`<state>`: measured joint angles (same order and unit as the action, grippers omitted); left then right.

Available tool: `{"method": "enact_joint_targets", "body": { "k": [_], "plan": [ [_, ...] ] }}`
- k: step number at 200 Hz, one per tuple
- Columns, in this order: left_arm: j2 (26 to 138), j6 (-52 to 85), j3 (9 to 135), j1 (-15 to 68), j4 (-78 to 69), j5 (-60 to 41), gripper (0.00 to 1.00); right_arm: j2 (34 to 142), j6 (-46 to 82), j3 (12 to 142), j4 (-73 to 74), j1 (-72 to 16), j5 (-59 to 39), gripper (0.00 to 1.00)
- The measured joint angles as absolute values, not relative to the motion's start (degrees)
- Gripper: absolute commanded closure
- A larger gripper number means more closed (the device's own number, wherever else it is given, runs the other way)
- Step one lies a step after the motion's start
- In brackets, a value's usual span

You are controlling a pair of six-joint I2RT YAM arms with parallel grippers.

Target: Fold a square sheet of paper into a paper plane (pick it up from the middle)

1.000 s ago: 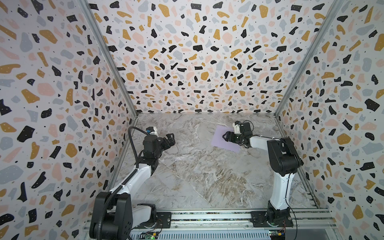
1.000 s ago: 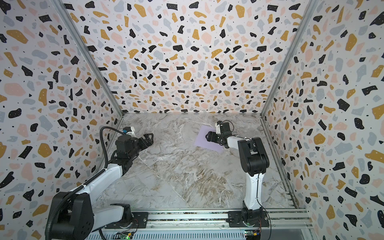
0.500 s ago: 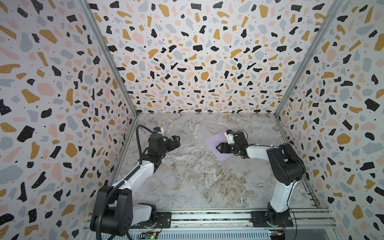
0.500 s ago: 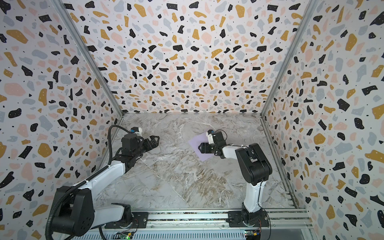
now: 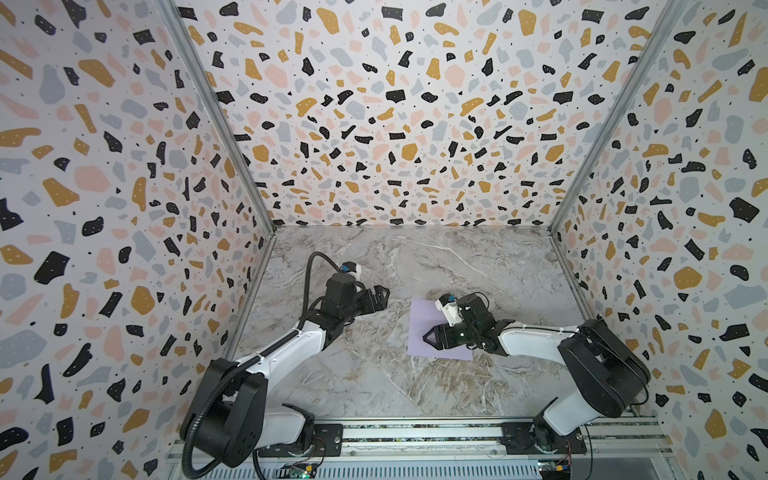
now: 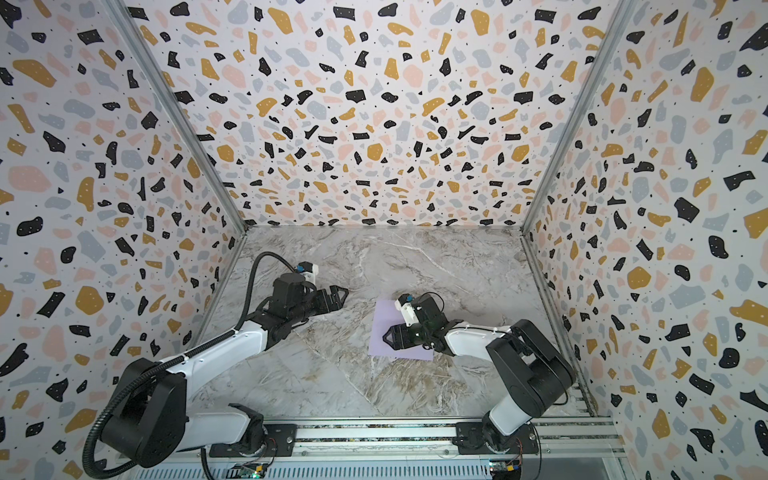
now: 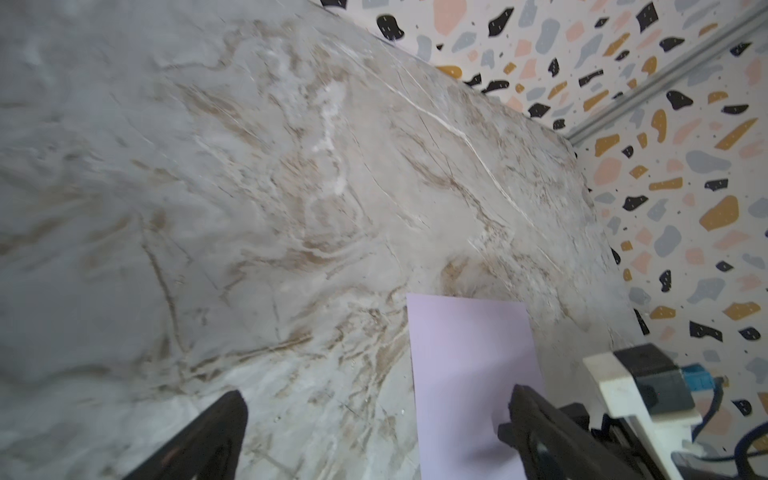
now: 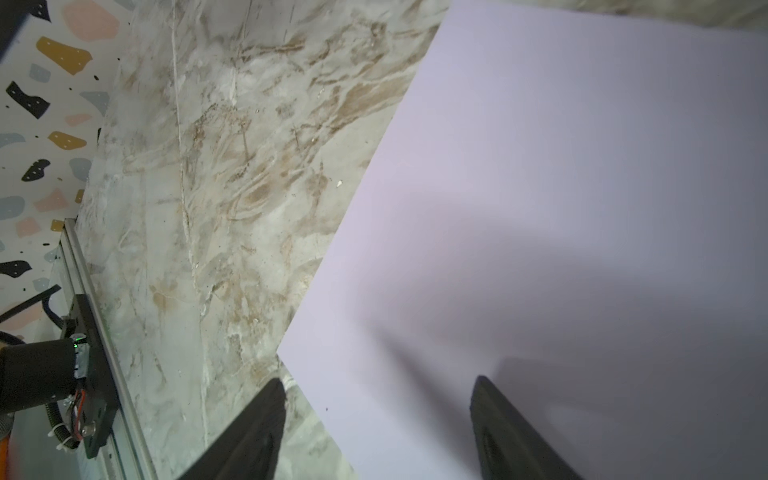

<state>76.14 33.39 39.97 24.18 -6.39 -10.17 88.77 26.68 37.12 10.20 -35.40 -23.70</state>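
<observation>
Top views, sheet: the square sheet of paper (image 5: 419,320) (image 6: 384,316) lies flat and unfolded on the marble table (image 5: 374,382), right of centre in the frame.
Top views, right arm: the right gripper (image 5: 430,336) (image 6: 387,336) sits low over the sheet, tips pointing toward the frame's left, near the sheet's left edge.
Top views, left arm: the left gripper (image 5: 380,297) (image 6: 338,295) hangs left of centre, near the sheet but clear of it, jaws spread and empty.
Left wrist view: its fingers (image 7: 224,415) stand wide apart above bare marble, with the sheet (image 7: 465,353) beyond them.
Right wrist view: jaws parted, gripping nothing; one finger (image 8: 270,415) is over marble, the other on or just over the sheet (image 8: 561,187), so they straddle an edge.
Risk, placement: closing here would likely catch the border, not the middle as asked.
Risk, slip: thin paper on smooth stone may skate off or buckle into a stray crease.
Risk, support: the left gripper touches nothing, so nothing pins the sheet.
</observation>
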Motion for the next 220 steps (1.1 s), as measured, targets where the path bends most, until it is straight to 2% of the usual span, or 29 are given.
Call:
{"method": "enact_joint_targets", "body": {
  "k": [21, 56, 87, 109, 149, 220],
  "plan": [
    [78.5, 34.6, 41.0, 29.4, -6.2, -10.3, 0.0, 85.3, 27.9, 37.2, 8.1, -31.3, -23.3, 0.33],
    [85.6, 36.3, 46.4, 38.9, -4.3, -10.5, 0.0, 84.1, 29.4, 37.1, 4.8, -22.8, -24.9, 0.43],
    [92.0, 38.0, 51.3, 44.2, -4.1, -11.4, 0.01, 84.7, 29.6, 36.9, 2.2, -20.1, -26.5, 0.54],
    [95.6, 39.4, 53.1, 45.4, -4.5, -12.6, 0.03, 85.6, 29.4, 36.9, 0.8, -19.3, -27.6, 0.56],
    [101.4, 40.6, 57.2, 46.0, -3.5, -13.0, 0.13, 87.6, 29.3, 36.8, 0.2, -18.7, -28.7, 0.57],
    [107.2, 41.2, 60.7, 46.6, -1.1, -13.0, 0.18, 88.7, 29.1, 36.8, 0.1, -17.9, -30.3, 0.58]
  ]
}}
